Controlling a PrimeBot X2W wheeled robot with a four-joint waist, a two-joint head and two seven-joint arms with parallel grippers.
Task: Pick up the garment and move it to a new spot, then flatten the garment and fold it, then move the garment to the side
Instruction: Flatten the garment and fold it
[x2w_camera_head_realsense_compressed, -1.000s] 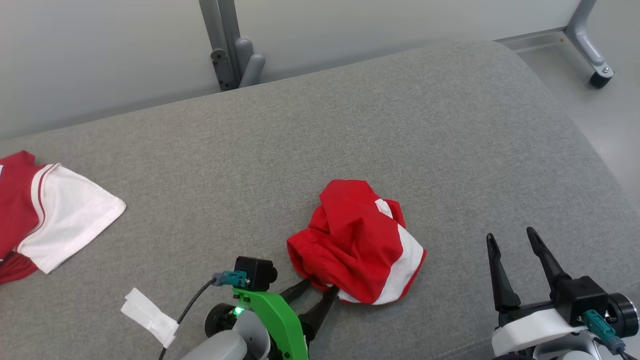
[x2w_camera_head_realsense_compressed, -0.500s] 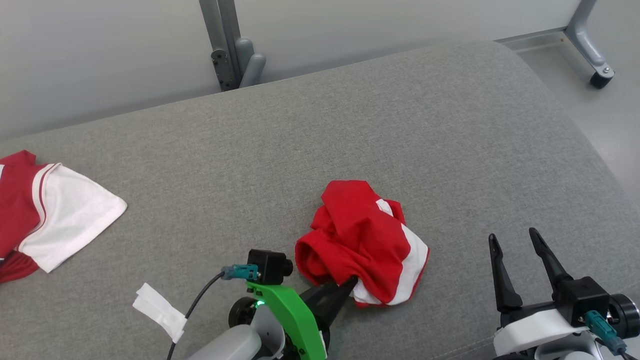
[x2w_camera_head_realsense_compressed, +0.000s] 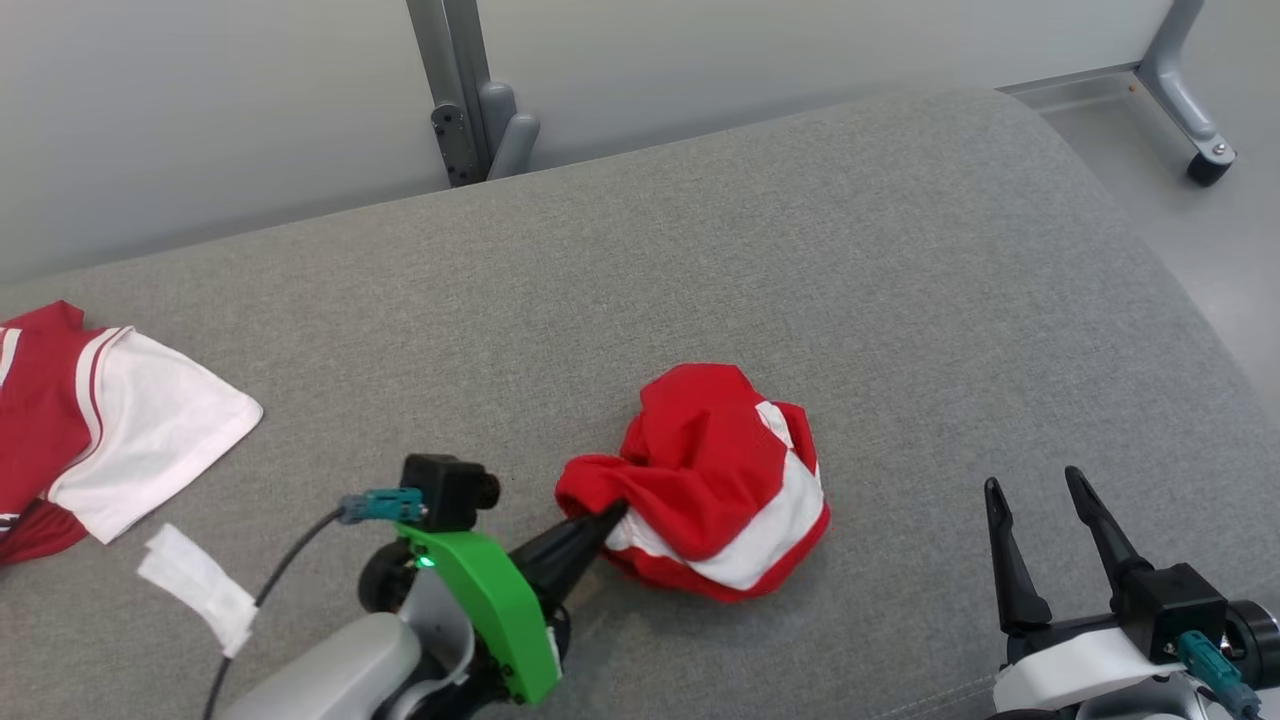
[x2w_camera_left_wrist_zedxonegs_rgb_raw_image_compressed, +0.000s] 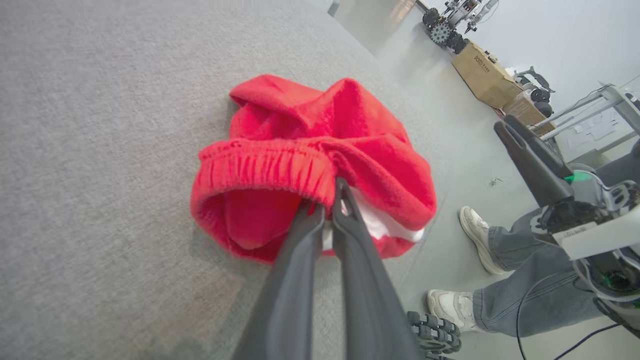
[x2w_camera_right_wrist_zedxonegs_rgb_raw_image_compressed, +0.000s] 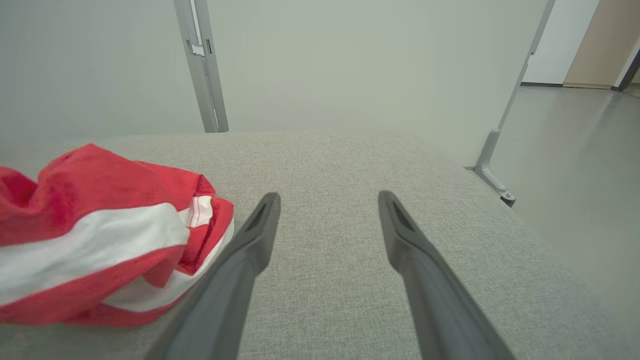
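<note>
While the crumpled red-and-white garment lies on the grey cushion, the left gripper is clamped on its elastic waistband at the near-left edge, and the right gripper stands wide open, empty, to its right.

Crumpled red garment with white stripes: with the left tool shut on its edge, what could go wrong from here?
1. The left tool pinches just a small fold by the ribbed elastic waistband; it might slip out on lifting.
2. The crumpled red-and-white garment is bunched, so it may rise as a lump, folded on itself.
</note>
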